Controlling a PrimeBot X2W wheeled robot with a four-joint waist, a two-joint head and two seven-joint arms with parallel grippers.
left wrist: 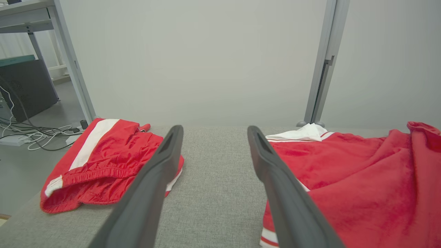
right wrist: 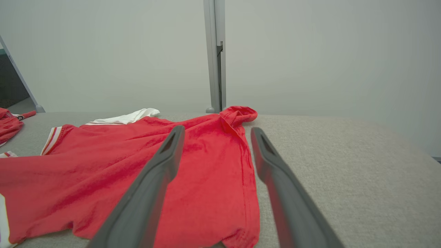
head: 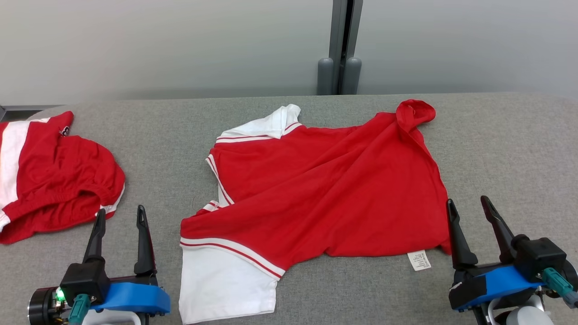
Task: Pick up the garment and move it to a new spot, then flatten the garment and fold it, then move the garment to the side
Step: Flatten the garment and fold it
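Lying rumpled between left gripper and right gripper, both jaws gaping empty, white-sleeved red knit shirt is showing white care tag, print unreadable, just beside right jaws.

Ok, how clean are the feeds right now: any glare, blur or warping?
Head view: soft even light, no glare, red shirt sharp. Left wrist view: the grey post leans, likely lens distortion; fingers slightly soft. Right wrist view: shirt sharp, no glare.
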